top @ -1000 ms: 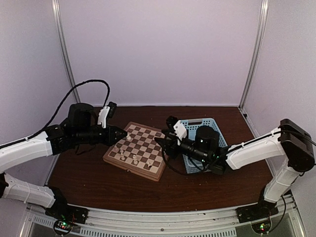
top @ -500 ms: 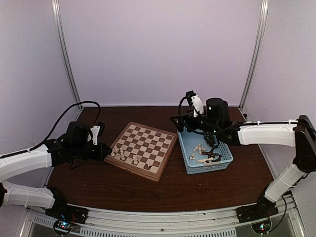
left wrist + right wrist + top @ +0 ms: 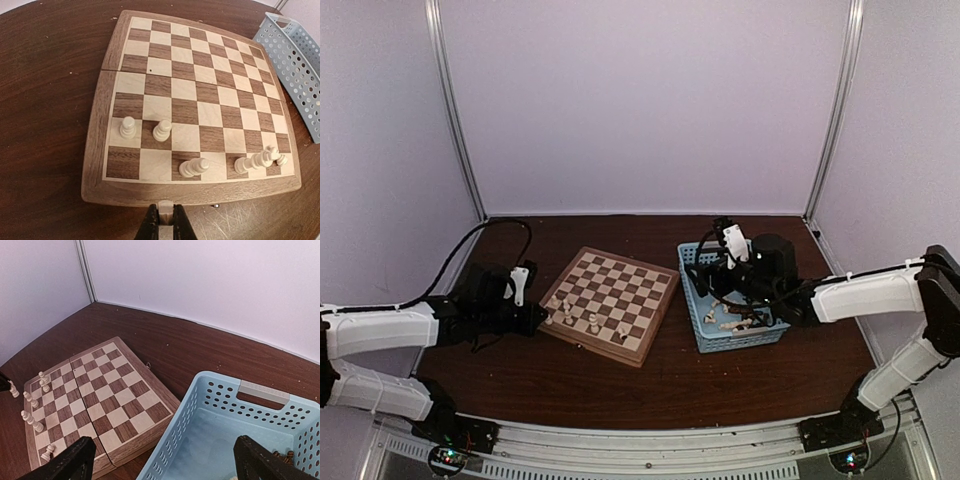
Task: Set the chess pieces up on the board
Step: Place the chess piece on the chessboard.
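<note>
Hovering low at the left rim of the board (image 3: 210,95), the left gripper (image 3: 163,214) has its fingers together. They seem to pinch a cream piece (image 3: 165,205), but the wrist view crops it, so not certain. Likely reason: it's lined up to set that piece on the rows nearest it, where the placed pieces (image 3: 161,130) stand, approx. five, all cream and all bunched by that rim. The rest of the board is bare, w/ no dark pieces on it.

The right gripper (image 3: 162,454) hangs over the basket (image 3: 265,392) w/ fingers wide apart & nothing between them, prob. poised to dip in for a piece. The basket sits on the tabletop (image 3: 50,75) just beside the board's right edge. It keeps the loose stock (image 3: 725,322), cream plus a few dark ones (image 3: 287,456) in a corner, within the right arm's reach.

Task looks early: most pieces aren't on the board yet. No brand, label or writing is readable anywhere.
</note>
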Controlling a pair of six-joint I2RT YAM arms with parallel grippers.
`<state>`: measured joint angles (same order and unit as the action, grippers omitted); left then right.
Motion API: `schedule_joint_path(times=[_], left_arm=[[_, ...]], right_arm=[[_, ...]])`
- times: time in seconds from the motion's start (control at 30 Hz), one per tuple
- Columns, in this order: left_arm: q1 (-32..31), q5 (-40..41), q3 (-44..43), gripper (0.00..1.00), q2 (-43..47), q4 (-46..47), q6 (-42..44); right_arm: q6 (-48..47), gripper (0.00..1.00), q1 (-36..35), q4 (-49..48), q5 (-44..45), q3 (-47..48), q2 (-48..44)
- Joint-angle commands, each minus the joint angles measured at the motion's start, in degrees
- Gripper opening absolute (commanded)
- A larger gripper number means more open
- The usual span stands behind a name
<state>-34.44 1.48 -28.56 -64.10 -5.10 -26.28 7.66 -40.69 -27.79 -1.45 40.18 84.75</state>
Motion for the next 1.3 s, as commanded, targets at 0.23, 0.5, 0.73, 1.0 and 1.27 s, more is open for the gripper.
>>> schedule_joint_path(times=[0.23, 0.5, 0.73, 1.0, 1.27], left_arm=[[0.59, -0.57, 1.66, 0.0, -4.57, 12.39, 5.63], [0.59, -0.37, 0.52, 0.0, -11.23, 16.02, 4.84], [0.6, 1.1, -0.49, 0.0, -12.72, 16.14, 5.09], [0.6, 2.74, -1.07, 0.01, -14.12, 16.75, 6.24], [0.6, 2.34, -1.23, 0.06, -14.68, 17.33, 6.33]], right_arm=[[-2.73, 1.0, -0.1, -4.46, 4.61, -1.21, -2.92], [-2.91, 1.0, -0.14, -3.85, 4.1, -0.72, -2.49], [-3.17, 1.0, -0.12, -3.18, 3.85, -0.11, -1.9], [-3.53, 1.0, -0.17, -2.7, 3.5, 0.26, -1.31], [-3.78, 1.0, -0.1, -2.36, 2.91, 0.73, -0.86]])
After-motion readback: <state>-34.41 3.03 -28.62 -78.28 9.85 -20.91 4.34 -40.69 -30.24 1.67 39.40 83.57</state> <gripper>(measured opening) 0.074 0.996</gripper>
